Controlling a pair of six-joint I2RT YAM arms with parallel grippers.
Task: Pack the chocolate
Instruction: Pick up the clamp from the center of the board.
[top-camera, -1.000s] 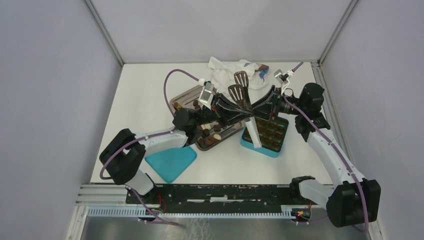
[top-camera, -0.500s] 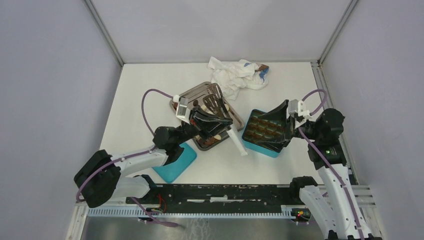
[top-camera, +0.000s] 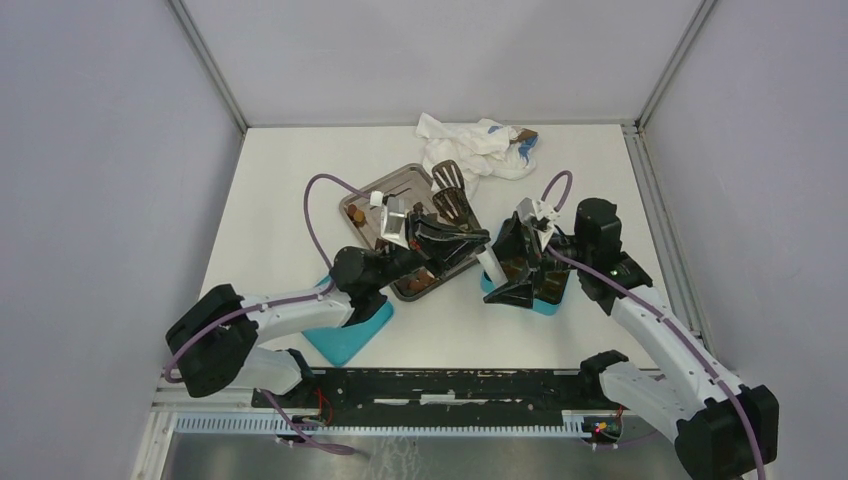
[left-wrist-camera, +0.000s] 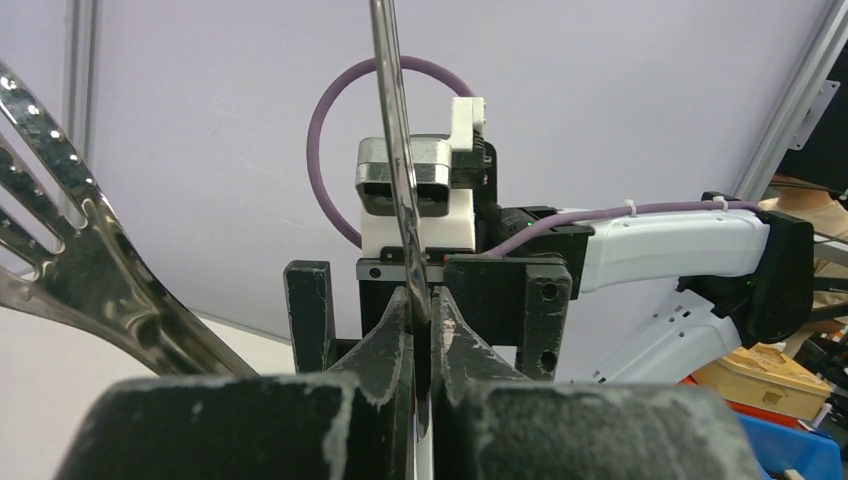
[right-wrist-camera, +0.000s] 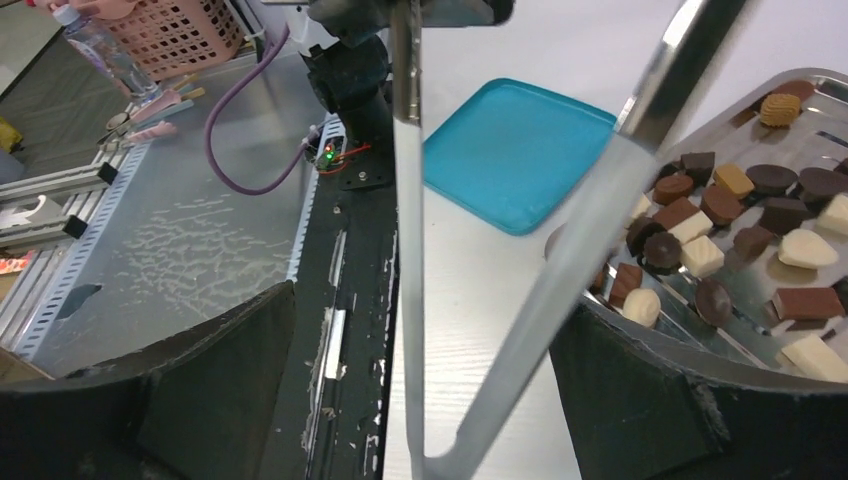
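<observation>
Several dark, light brown and cream chocolate pieces (right-wrist-camera: 740, 210) lie in a steel tray (top-camera: 395, 185), also seen from above as chocolate (top-camera: 415, 282). My left gripper (top-camera: 455, 238) is shut on one arm of slotted metal tongs (top-camera: 452, 190), held over the tray; in the left wrist view the gripper (left-wrist-camera: 428, 310) pinches that thin strip (left-wrist-camera: 400, 150). My right gripper (top-camera: 515, 265) stands open around the tongs' joined white end (top-camera: 490, 268), touching nothing. In the right wrist view the tongs (right-wrist-camera: 590, 230) form a V between the open gripper (right-wrist-camera: 440, 400). The teal box (top-camera: 548, 303) is mostly hidden under it.
A teal lid (top-camera: 345, 325) lies flat at the near left, also visible as the lid (right-wrist-camera: 515, 150). A crumpled white cloth (top-camera: 470, 150) with blue marks sits at the back. Both arms crowd the middle of the table.
The right gripper opened, let go of the tongs and swung right, then came back left around their joined end. The left gripper carried the tongs back over the tray.
</observation>
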